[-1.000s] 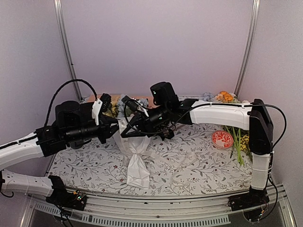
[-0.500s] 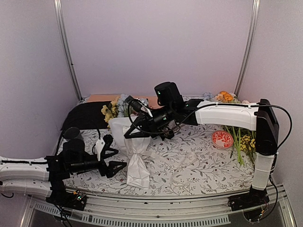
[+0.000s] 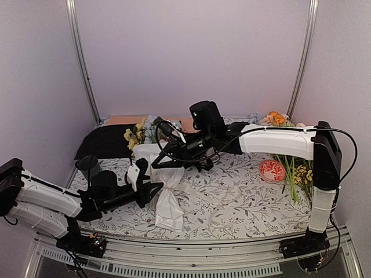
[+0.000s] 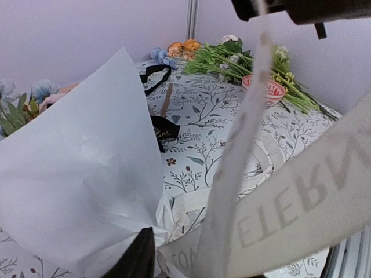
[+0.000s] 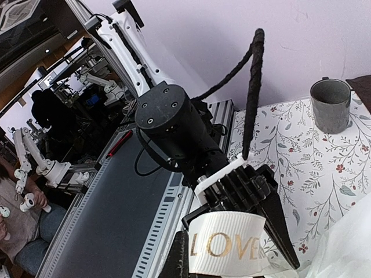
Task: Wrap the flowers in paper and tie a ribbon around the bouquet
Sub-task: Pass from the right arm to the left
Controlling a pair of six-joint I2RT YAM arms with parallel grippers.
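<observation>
The bouquet (image 3: 163,200) lies on the floral cloth as a white paper (image 4: 81,191) cone pinched at its waist, with yellow and blue flowers (image 3: 141,132) at the far end. My right gripper (image 3: 166,157) hovers over the cone, shut on the cream ribbon (image 5: 227,249), which carries gold letters. That ribbon (image 4: 290,202) slants down past the waist, and a loose tail (image 3: 227,198) trails on the cloth. My left gripper (image 3: 152,186) sits at the waist with jaws part-way apart. One dark finger (image 4: 138,259) shows beside the paper, with the ribbon across the gap.
A red-and-white disc (image 3: 271,169) and loose green stems with yellow sprigs (image 3: 291,174) lie at the right. A black sheet (image 3: 101,142) and a peach sheet (image 3: 124,120) are at the back left. A grey cup (image 3: 87,165) stands near the left arm. A black ribbon (image 4: 156,124) lies behind the cone.
My left arm dropped from beside the right gripper to the front left, then slid right to the bouquet's waist. Its jaws opened wide and have narrowed. The right gripper kept hold of the ribbon.
</observation>
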